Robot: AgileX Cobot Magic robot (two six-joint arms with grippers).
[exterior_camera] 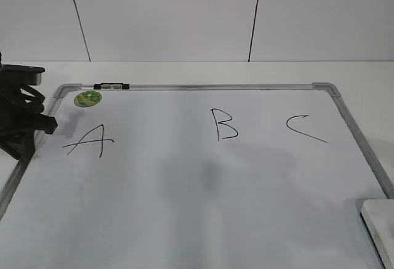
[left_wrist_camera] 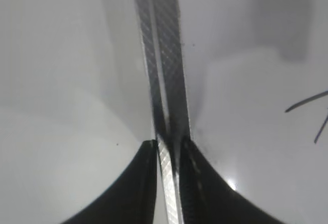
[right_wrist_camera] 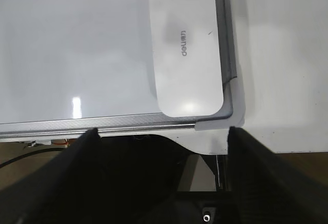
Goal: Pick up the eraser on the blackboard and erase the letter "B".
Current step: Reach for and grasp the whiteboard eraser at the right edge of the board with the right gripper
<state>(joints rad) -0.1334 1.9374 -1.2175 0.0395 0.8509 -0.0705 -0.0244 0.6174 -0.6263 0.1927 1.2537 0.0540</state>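
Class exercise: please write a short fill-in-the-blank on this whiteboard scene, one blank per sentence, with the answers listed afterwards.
1. On the whiteboard, the letter "B" stands between the "A" and the ____.
2. The round green sticker sits directly above the letter ____.
3. The eraser lies in a ____ of the board, against its frame.
4. The right gripper stands ____, holding nothing.

Missing words: "C"; "A"; corner; open

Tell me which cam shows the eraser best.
Right wrist view: the whole eraser is visible, lying in the whiteboard corner against the frame. Exterior view catches only a cropped edge of it at bottom right. Left wrist view doesn't show it.
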